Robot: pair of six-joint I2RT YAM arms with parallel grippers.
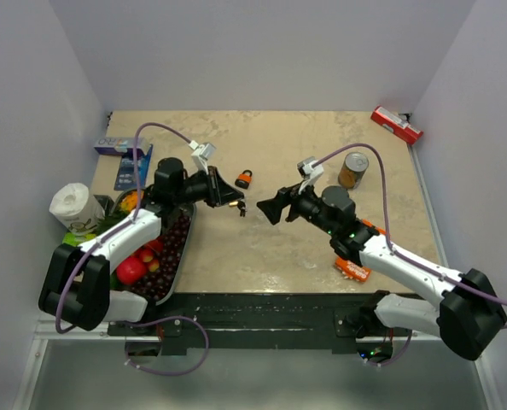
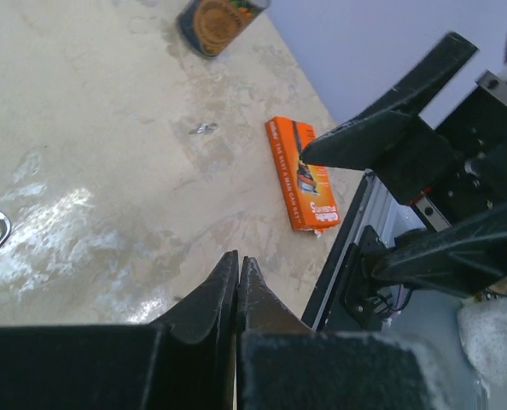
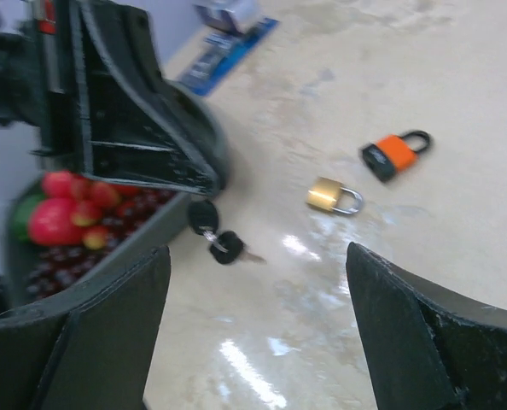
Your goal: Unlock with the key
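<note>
Fingers of the right gripper (image 3: pixel 258 252) stand wide apart, their bases cut off by the wrist view's lower edge. Just beyond them the key (image 3: pixel 228 248) dangles clear of the table under a second black head, at the tip of the left gripper (image 1: pixel 235 198), whose fingers press together. Blur hides exactly where they pinch it. Farther on lie a brass padlock (image 3: pixel 333 196) and, apart from it, an orange padlock (image 3: pixel 394 154).

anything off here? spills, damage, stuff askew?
Nothing spilled or damaged. One oddity: the key dangles from the shut left gripper, apart from the brass padlock and the orange padlock; the right gripper is open and empty.
</note>
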